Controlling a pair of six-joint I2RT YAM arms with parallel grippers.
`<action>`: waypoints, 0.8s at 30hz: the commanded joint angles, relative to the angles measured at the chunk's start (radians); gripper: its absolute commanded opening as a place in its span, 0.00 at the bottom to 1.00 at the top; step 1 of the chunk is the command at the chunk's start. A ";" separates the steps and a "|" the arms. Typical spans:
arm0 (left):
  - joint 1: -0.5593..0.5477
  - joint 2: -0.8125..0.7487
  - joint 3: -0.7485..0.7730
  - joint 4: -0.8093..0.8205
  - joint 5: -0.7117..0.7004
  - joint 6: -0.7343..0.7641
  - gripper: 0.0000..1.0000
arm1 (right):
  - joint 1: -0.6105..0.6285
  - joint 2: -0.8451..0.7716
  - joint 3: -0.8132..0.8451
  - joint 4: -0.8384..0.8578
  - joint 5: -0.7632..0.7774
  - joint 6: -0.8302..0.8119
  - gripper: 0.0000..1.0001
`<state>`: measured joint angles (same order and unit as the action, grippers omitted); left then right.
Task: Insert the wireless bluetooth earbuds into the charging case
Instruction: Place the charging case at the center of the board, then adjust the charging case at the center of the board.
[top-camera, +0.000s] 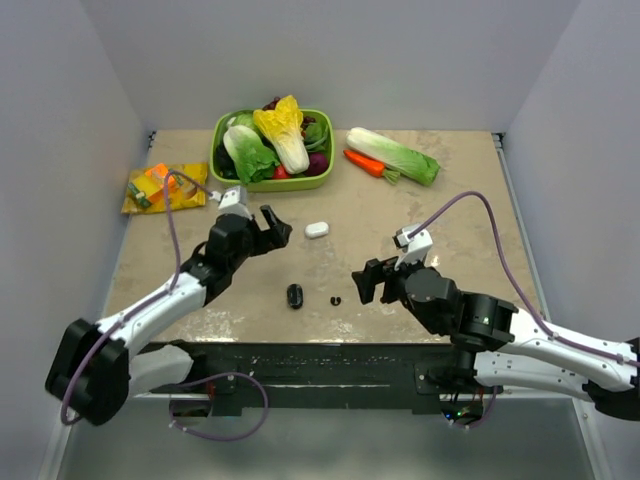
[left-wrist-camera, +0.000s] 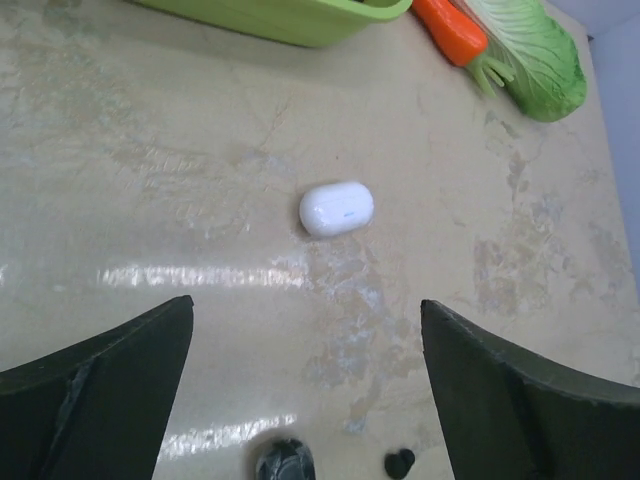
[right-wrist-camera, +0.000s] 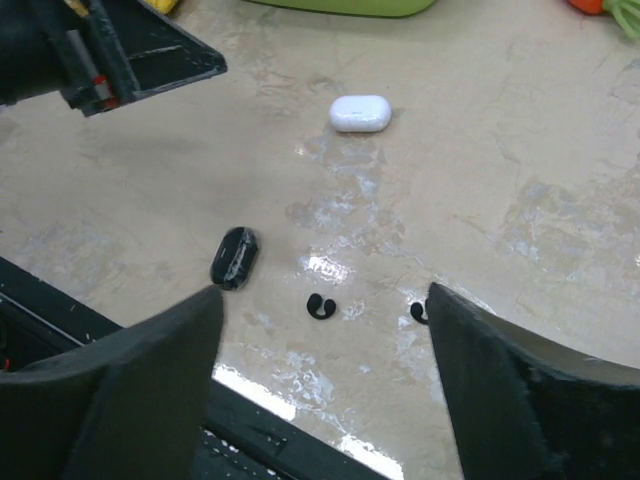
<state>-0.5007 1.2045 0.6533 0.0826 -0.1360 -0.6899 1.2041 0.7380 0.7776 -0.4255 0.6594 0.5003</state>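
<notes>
Right wrist view: the right gripper (right-wrist-camera: 325, 292) hangs high, fingers spread wide. One tiny black hooked earbud (right-wrist-camera: 320, 306) lies between the fingertips, and the second earbud (right-wrist-camera: 418, 313) is half-hidden behind one finger. Farther ahead, the white pill-shaped charging case (right-wrist-camera: 360, 113) lies with its long axis crosswise. The left gripper (left-wrist-camera: 306, 300), likewise spread, tilts down toward it.

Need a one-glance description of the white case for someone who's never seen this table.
Find the green bowl of vegetables at the back of the table. Just in front of its right corner, on the bare surface, lies the white pill-shaped case. It is the only glossy all-white item; the oval object and earbud nearer the front edge are black.
</notes>
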 joint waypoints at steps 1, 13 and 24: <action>0.005 -0.172 -0.252 0.168 0.039 -0.141 1.00 | -0.001 -0.011 -0.049 0.116 -0.001 -0.009 0.93; -0.283 -0.310 -0.342 -0.004 -0.212 -0.218 0.74 | 0.000 0.264 -0.186 0.413 -0.271 -0.011 0.58; -0.286 -0.494 -0.394 -0.150 -0.318 -0.240 0.79 | 0.002 0.696 -0.110 0.717 -0.535 -0.011 0.00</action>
<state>-0.7811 0.7982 0.2703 -0.0219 -0.3676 -0.9260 1.2041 1.3590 0.6052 0.1150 0.2390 0.4900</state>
